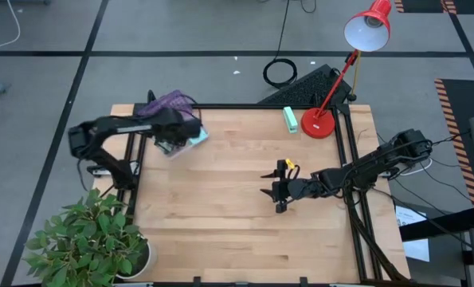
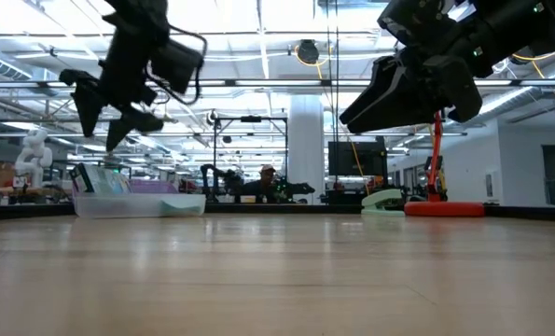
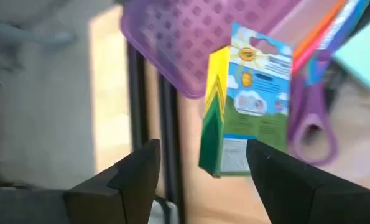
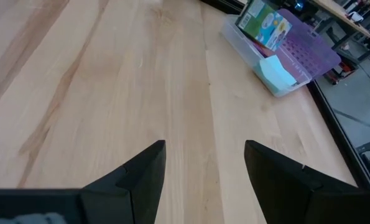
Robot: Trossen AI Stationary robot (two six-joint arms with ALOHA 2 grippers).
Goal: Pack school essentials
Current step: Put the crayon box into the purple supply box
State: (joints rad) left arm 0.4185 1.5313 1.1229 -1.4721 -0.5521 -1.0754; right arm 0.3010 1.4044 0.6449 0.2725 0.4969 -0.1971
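Crayon box (image 3: 247, 102) upright in case (image 4: 278, 59); may topple if spread left gripper (image 3: 200, 180) bumps it. Right gripper (image 4: 203, 180) spread, idle mid-table.

Yellow-green crayon box (image 3: 247, 102) upright among stationery.

Left arm is reaching from the table's left edge toward the far-left corner, its left gripper (image 3: 200, 171) hanging above the surface with fingers spread wide and nothing between them. Right arm is stretching in from the right edge toward the table's middle, wrist raised and tilted downward. Right gripper (image 4: 204, 165) is hovering over bare wood, fingers parted and empty.
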